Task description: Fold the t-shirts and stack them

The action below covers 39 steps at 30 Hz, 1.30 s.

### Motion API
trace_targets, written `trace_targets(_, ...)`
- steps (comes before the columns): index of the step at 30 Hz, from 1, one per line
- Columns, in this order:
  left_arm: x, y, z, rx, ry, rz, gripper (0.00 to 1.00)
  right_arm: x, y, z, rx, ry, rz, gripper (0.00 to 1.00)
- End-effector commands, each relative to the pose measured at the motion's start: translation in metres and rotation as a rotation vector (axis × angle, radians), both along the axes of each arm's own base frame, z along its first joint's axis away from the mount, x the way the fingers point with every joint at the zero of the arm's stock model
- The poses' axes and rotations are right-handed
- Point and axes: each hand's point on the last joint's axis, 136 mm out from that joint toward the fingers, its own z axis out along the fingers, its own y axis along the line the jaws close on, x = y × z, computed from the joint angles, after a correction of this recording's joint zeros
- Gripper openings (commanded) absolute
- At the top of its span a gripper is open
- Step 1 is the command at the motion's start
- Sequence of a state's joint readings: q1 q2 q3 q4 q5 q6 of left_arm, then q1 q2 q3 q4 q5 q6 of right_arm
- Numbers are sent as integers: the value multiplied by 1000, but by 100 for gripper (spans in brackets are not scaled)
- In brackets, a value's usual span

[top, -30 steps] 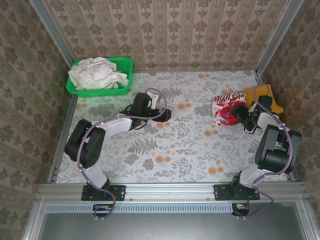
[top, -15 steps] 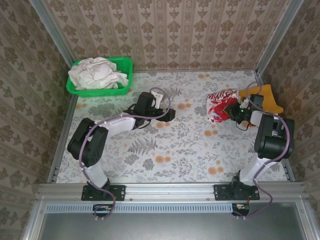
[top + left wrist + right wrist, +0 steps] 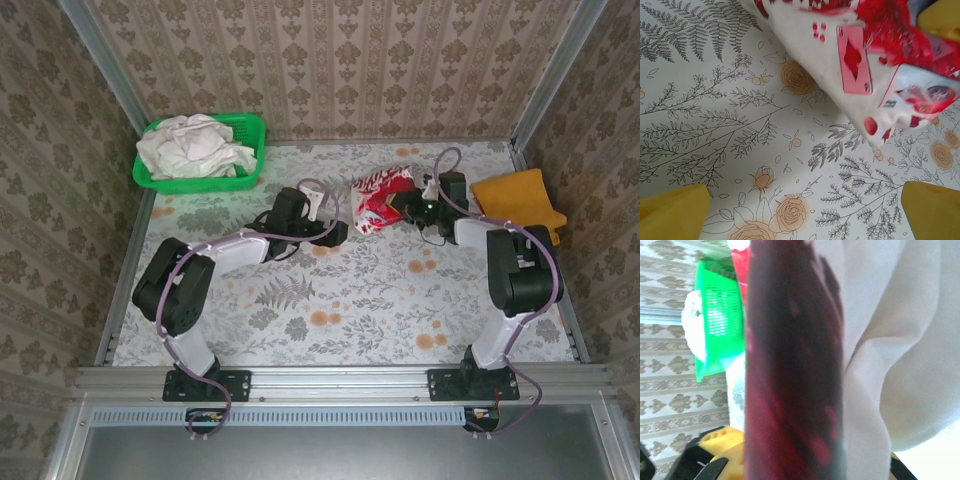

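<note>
Table [image 3: 330,300]: basket [image 3: 247,127], orange t-shirt [image 3: 515,195], seemingly folded

Both arms rise from the lower edge of the overhead frame. The left arm [image 3: 235,248] and the right arm [image 3: 520,275] share one build: rounded black joint housings joined by pale grey-white links, each on a black base plate [image 3: 205,383]. A purple cable [image 3: 312,182] loops along each arm. The left wrist view shows the fingers [image 3: 672,214] in its lower corners, bright yellow and blunt-edged.
</note>
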State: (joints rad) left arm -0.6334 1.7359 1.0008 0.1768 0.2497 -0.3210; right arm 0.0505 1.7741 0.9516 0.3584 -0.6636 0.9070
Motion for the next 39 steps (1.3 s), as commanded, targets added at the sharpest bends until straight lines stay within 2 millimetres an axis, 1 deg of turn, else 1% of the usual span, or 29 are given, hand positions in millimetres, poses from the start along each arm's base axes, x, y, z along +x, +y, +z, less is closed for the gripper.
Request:
trace_targets(1, 1, 4, 13, -22, -29, 14, 100, 9, -7, 67, 44, -186, -49, 0)
trace_targets(3, 1, 3, 11, -26, -27, 15, 100, 2, -14, 55, 24, -153, -80, 0)
trace_targets(6, 2, 1, 10, -31, -19, 11, 100, -11, -28, 19, 46, -53, -141, 0)
trace_targets(8, 2, -1, 10, -37, -15, 8, 100, -24, -40, -6, 70, 19, -186, 0)
trace_targets(11, 2, -2, 9, -39, -14, 6, 100, -44, -54, -33, 63, 100, -240, 0)
trace_targets(13, 3, -3, 9, -40, -13, 3, 100, -59, -60, -47, 48, 143, -262, 0)
trace_targets(17, 2, -5, 8, -39, -7, -2, 100, -91, -72, -68, 6, 227, -334, 0)
trace_targets(18, 2, -6, 8, -40, -6, -2, 100, -98, -72, -71, -2, 248, -338, 5)
trace_targets(19, 2, -7, 8, -40, -5, -5, 100, -105, -73, -74, -8, 265, -343, 12)
trace_targets(20, 2, -9, 8, -41, -5, -8, 100, -111, -74, -76, -16, 279, -351, 21)
trace_targets(22, 2, -14, 9, -47, -3, -18, 100, -123, -77, -77, -40, 290, -367, 44)
trace_targets(26, 2, -27, 16, -58, -8, -44, 100, -147, -90, -67, -128, 285, -418, 76)
trace_targets(28, 3, -36, 19, -62, -3, -60, 100, -162, -102, -62, -224, 284, -442, 84)
trace_targets(29, 4, -42, 22, -69, -1, -69, 100, -169, -109, -58, -277, 275, -450, 86)
trace_targets(31, 7, -54, 25, -84, -1, -89, 100, -174, -119, -48, -339, 236, -434, 90)
trace_targets(33, 10, -68, 27, -98, 2, -113, 100, -169, -123, -38, -309, 210, -393, 94)
trace_targets(35, 11, -84, 23, -102, 27, -148, 100, -159, -123, -33, -259, 197, -353, 95)
trace_targets(38, 16, -105, 14, -95, 83, -174, 99, -141, -121, -32, -219, 189, -287, 96)
trace_targets(39, 18, -111, 10, -94, 98, -178, 96, -133, -118, -33, -194, 183, -261, 97)
